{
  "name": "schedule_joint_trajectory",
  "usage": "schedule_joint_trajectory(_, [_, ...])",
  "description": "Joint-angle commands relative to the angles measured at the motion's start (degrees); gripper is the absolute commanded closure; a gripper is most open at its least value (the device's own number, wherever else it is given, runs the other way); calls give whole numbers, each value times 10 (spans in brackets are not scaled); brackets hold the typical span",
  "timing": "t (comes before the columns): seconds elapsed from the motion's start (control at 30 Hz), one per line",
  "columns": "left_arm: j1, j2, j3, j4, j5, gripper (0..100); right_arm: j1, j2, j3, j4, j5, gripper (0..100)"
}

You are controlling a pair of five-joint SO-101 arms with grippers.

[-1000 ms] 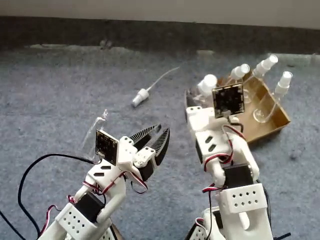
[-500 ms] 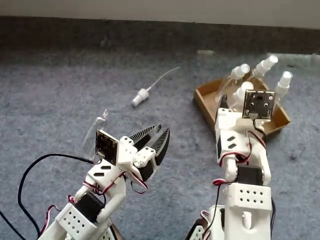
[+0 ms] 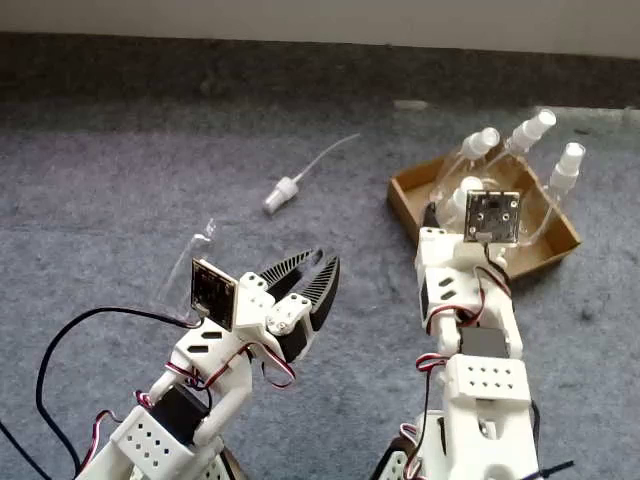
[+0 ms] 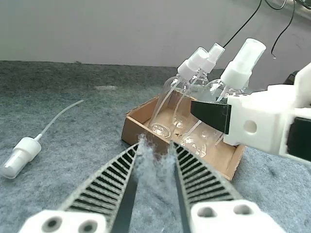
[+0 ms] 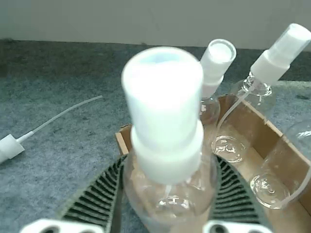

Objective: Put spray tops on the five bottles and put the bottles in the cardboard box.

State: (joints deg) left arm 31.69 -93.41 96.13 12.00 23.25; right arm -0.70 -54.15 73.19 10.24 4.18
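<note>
— Whereabouts of the clear round plastic bottle with the white spray top (image 5: 165,145)?
— Pinched between the ribbed black jaws of the right gripper (image 3: 455,215), over the open brown cardboard box (image 3: 402,205), at the side nearest the arms. Resting on the box floor or not: cannot tell.
— Alongside?
— Three more clear capped bottles (image 3: 530,130), leaning in the box.
— And the left gripper (image 4: 156,143)?
— Slightly spread, holding nothing, held up above the grey carpet (image 3: 120,180), well apart from the box. Beyond it, lying flat, a loose white spray top with a thin tube (image 3: 283,192).
</note>
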Motion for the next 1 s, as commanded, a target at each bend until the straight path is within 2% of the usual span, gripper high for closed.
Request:
schedule_joint_trajectory(0.0, [-7, -8, 12, -11, -4, 927, -7, 59, -65, -39, -6, 853])
schedule_joint_trajectory(0.17, [-7, -8, 14, -11, -4, 927, -7, 105, -70, -114, -6, 853])
schedule_joint_trajectory(0.6, [-8, -8, 14, -11, -4, 927, -3, 244, -74, -218, -6, 853])
schedule_joint_trajectory(0.97, [-8, -8, 14, -11, -4, 927, 25, 310, -105, -230, -56, 853])
